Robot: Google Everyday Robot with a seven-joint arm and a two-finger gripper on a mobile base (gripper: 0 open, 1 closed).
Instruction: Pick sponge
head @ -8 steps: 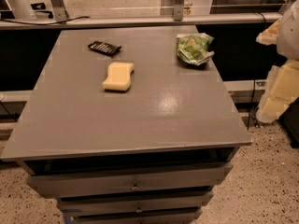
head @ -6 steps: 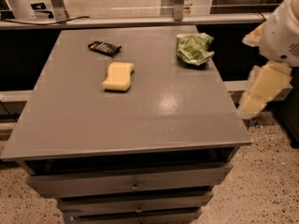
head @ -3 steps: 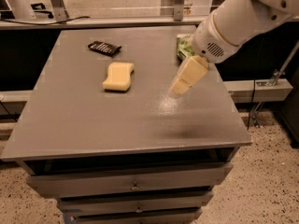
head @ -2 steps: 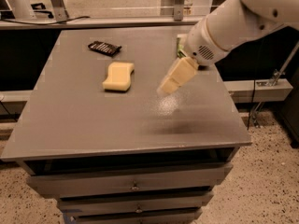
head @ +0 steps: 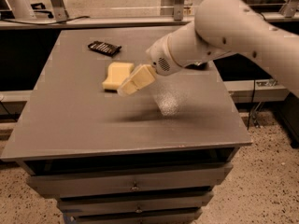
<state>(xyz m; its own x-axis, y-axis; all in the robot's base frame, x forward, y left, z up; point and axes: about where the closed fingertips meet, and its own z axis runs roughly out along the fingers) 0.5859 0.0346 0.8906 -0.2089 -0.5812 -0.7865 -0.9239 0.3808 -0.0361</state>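
The sponge [head: 116,74] is a pale yellow foam block lying flat on the grey table [head: 84,120], left of centre towards the back. My gripper [head: 126,88] hangs on the white arm that reaches in from the right. Its pale yellow blocky fingertips sit just right of and in front of the sponge, overlapping its front right corner in this view. It holds nothing that I can see.
A black ridged object [head: 104,47] lies at the back left of the table. The green-and-white bag is hidden behind the arm. Drawers [head: 135,186] sit below the table's front edge. A low shelf and railing run behind the table.
The arm has swept in from the right edge across the table to the left. The gripper has come from beside the table to right next to the sponge. The sponge has not moved.
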